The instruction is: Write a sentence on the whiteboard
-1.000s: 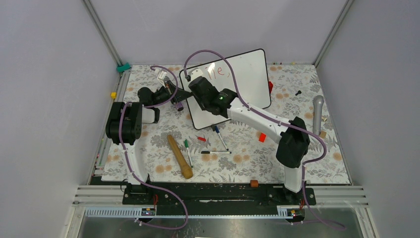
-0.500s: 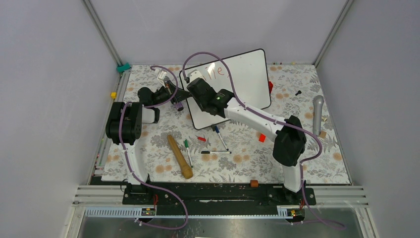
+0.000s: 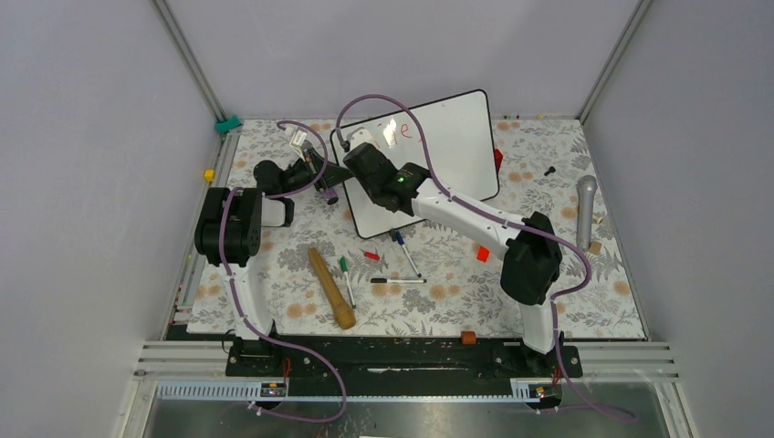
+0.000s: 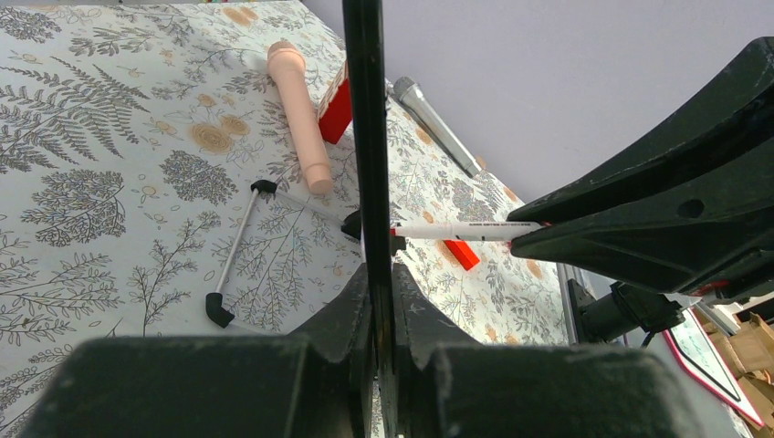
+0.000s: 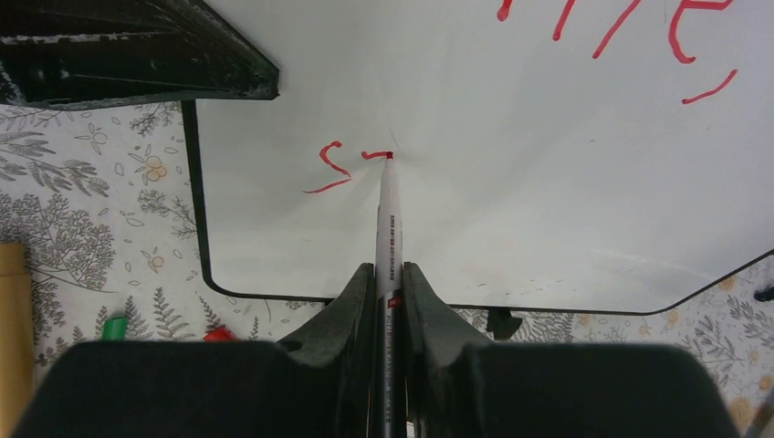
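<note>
**Red stroke under way on line 2 of the whiteboard**

1. Left side. The left gripper (image 4: 379,274) has its jaws drawn narrow onto the thin black frame of the whiteboard (image 3: 456,146), at the board's left edge. The board stands propped at a tilt near the back of the patterned table (image 3: 274,265).

2. Centre. The right gripper (image 5: 390,278) is clamped on a red marker (image 5: 390,219). The marker's long axis runs straight out from the jaws, and its tip touches the board's lower-left area.

3. Governing relation. The bare white surface lies to the right of the tip, below the upper line. In my judgement the coming strokes must travel rightward, across the marker's axis. The right arm is the one on the tool; the left arm only steadies the board.

4. Writing. The sentence (image 5: 336,166) is unfinished. The upper line is cut by the picture's edge: 3 slanted strokes, an "e" and a comma-like dash. Line 2 shows an "S" and 1 short bar at the tip. The print on the marker barrel is too small to read.

5. Right side. A microphone (image 3: 585,208) lies well apart from the board.
</note>
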Motion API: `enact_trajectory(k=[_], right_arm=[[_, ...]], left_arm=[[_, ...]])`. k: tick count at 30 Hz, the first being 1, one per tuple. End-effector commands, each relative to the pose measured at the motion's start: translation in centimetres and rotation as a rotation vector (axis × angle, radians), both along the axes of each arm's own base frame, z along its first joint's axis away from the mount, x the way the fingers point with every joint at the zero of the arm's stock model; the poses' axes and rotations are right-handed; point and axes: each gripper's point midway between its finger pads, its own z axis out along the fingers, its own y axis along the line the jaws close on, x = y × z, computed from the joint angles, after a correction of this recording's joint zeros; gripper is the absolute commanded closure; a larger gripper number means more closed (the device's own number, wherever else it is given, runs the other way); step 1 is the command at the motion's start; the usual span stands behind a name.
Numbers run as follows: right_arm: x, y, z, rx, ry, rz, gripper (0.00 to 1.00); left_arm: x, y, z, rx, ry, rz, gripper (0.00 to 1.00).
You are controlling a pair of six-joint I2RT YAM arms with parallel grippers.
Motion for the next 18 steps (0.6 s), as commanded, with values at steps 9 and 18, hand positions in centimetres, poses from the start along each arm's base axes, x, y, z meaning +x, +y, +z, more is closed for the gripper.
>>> enact_trajectory(k=[9,18], right_arm=[[1.5,-1.7,2.3,0.002,-0.067,-0.069,1.00],[1.0,-1.6,5.0,0.090,-0.085,-0.040,1.00]], left_arm=[[-1.6,-0.6,0.4,0.068,-0.199,-0.092,1.00],[-1.6,-0.6,0.4,0.069,-0.200,-0.092,1.00]])
